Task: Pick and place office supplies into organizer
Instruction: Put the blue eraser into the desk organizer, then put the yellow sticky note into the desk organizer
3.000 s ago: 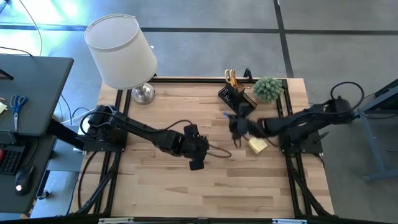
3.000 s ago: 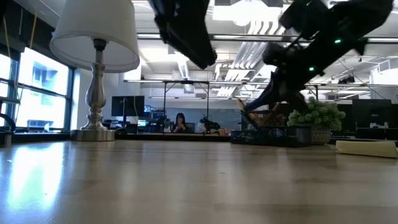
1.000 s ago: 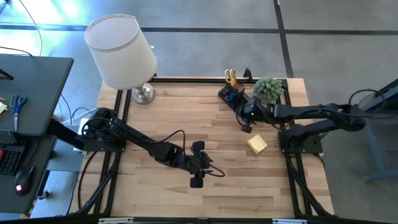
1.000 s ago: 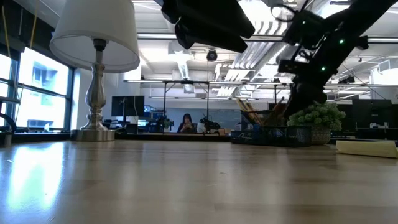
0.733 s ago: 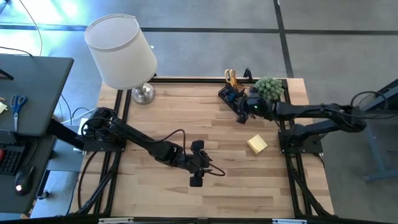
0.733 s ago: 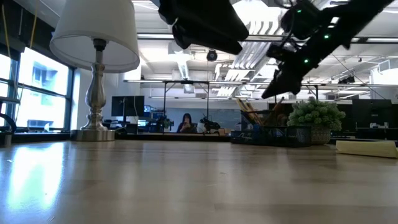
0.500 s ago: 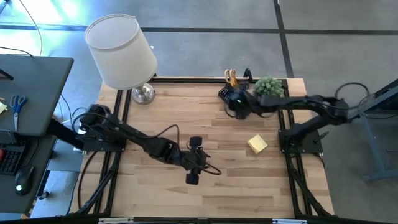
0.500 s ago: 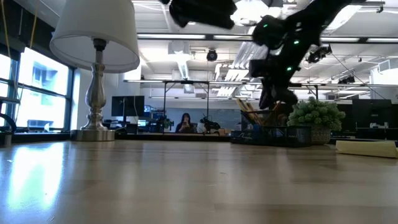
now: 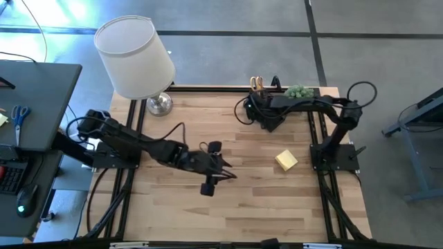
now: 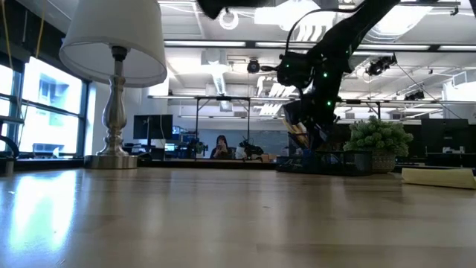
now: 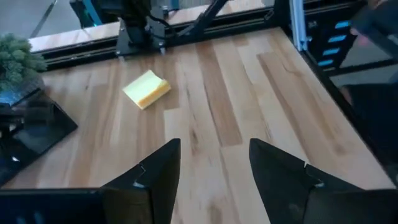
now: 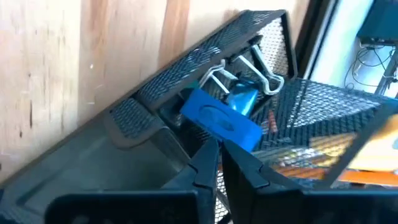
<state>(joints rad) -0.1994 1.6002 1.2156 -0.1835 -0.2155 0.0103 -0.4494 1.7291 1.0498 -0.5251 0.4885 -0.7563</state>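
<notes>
Right pincer (image 12: 219, 163), shut, hovers over organizer (image 12: 249, 81) holding blue eraser (image 12: 221, 118)

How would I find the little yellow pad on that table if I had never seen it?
Start at the white lamp at the table's far left, then cross to the green plant at the far right. The yellow pad lies flat in front of the plant, alone on bare wood.

right tool (image 12: 219, 163) moved over organizer (image 9: 257, 111) (fingers now closed) | left tool (image 11: 214, 165) drifted left
</notes>
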